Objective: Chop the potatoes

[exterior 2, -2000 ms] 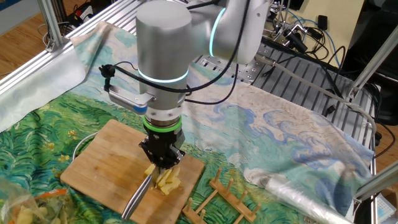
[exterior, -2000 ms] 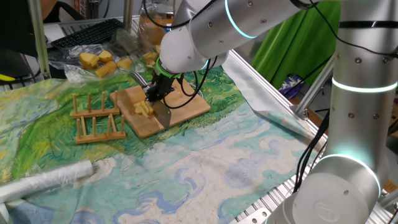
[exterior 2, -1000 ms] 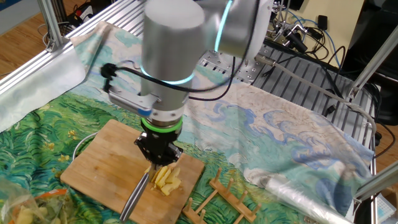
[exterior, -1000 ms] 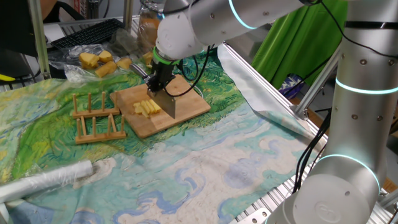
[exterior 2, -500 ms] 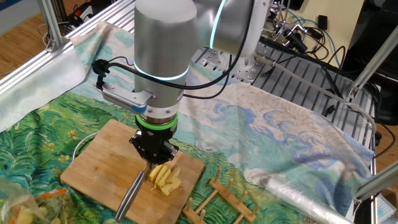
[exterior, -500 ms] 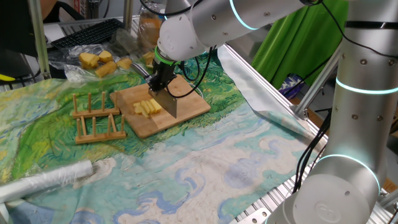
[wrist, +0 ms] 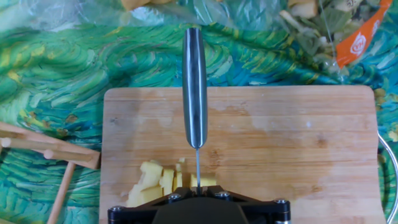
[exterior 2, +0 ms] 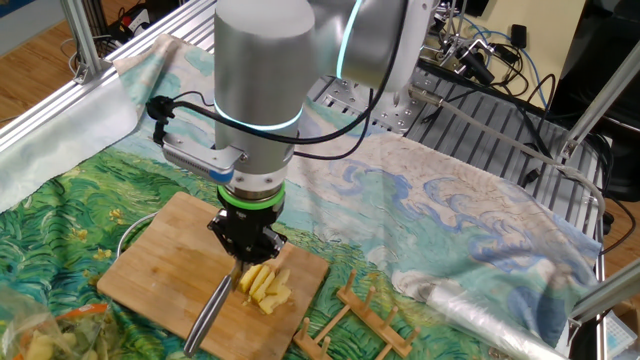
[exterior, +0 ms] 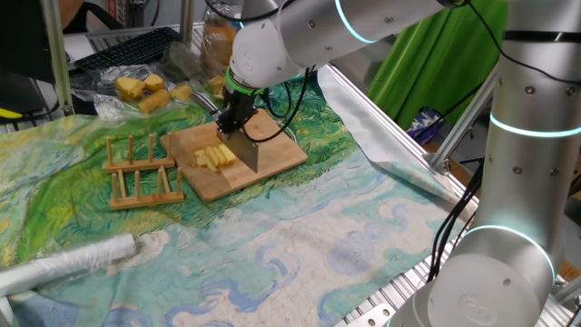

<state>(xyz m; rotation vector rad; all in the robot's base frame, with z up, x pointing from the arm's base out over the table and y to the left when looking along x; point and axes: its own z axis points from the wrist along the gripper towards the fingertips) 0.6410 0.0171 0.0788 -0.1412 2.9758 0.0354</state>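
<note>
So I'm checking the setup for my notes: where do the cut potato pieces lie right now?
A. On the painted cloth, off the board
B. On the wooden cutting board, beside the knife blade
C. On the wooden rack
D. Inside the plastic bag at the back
B: the hand view shows the pale potato pieces lying on the wooden cutting board, right next to the knife that the claw holds.

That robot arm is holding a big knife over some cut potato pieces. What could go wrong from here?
The potato pieces lie loose near the edge of the cutting board, so a chop by the knife might push some off onto the tablecloth. The wooden rack stands close beside the board; a sideways move might knock it. The gripper holds the knife only near its middle, so it might twist.
</note>
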